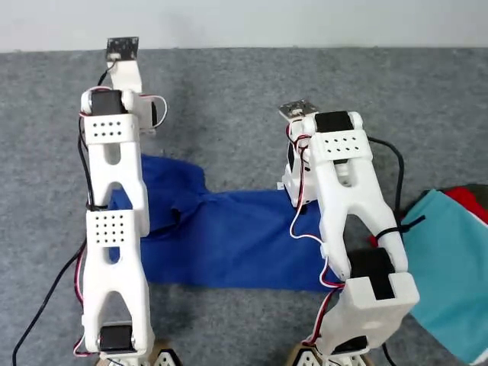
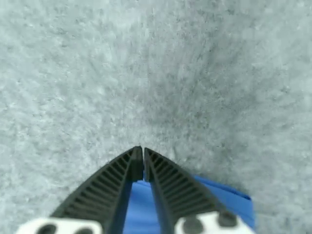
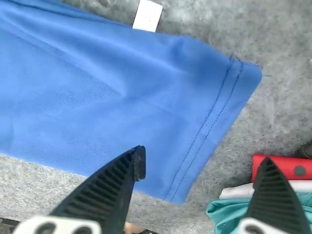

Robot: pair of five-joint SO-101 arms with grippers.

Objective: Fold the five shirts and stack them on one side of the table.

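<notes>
Lying flat on the grey felt-covered worktop (image 1: 244, 91), the royal-blue knit shirt (image 1: 229, 236) stretches across between my two arms. My right fingers (image 3: 112, 185) are spread wide above its double-stitched edge (image 3: 209, 122), gripping nothing. My left fingers (image 2: 117, 180) are pressed together at the tips over bare felt, with a corner of the shirt just beneath them. Off to my right, apart from the shirt, a heap of teal cloth (image 1: 450, 267) lies with red fabric (image 1: 469, 202) against it.
</notes>
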